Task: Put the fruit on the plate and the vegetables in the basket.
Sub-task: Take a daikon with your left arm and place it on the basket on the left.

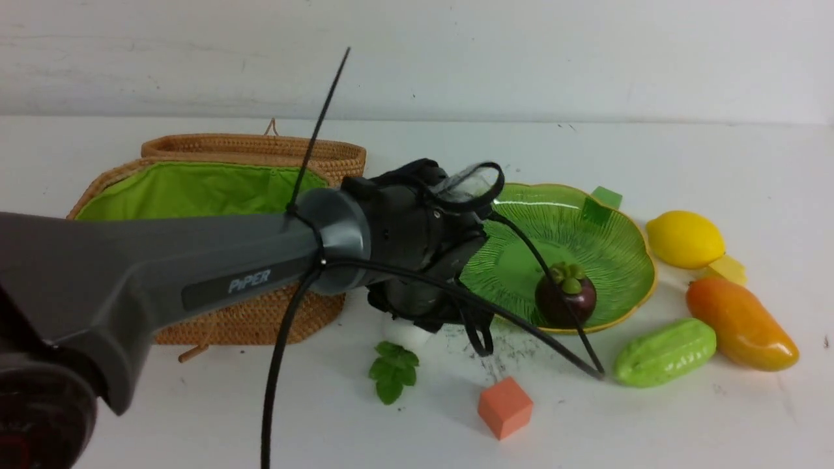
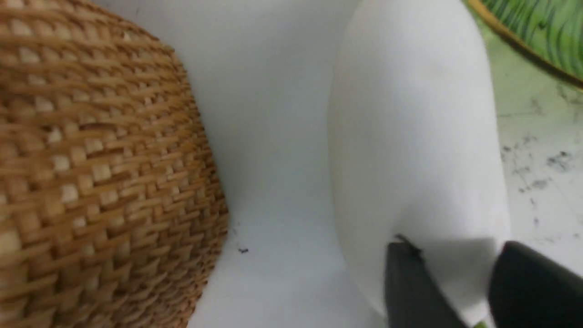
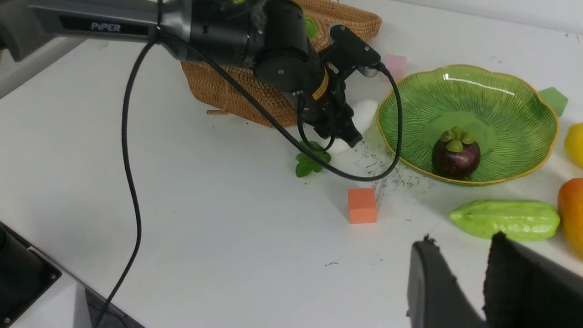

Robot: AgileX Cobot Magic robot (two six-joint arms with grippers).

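Note:
A white radish (image 1: 407, 333) (image 2: 410, 136) lies on the table between the wicker basket (image 1: 260, 322) and the green plate (image 1: 642, 260). My left gripper (image 2: 455, 246) (image 3: 344, 136) reaches down over it, its fingers above the near end. Green leaves (image 1: 393, 371) lie just in front. A purple mangosteen (image 1: 565, 299) rests on the plate. To the right of the plate sit the lemon (image 1: 684, 239), the mango (image 1: 739, 322) and the light green gourd (image 1: 664, 352). My right gripper (image 3: 462, 239) hovers high above the table, narrowly open and holding nothing.
An orange cube (image 1: 505, 407) stands in front of the plate. A green cube (image 1: 606, 197) sits behind the plate and a yellow one (image 1: 730, 268) by the lemon. A pink cube (image 3: 395, 64) lies beside the basket. The left arm's cable (image 1: 560, 345) trails across the plate's front.

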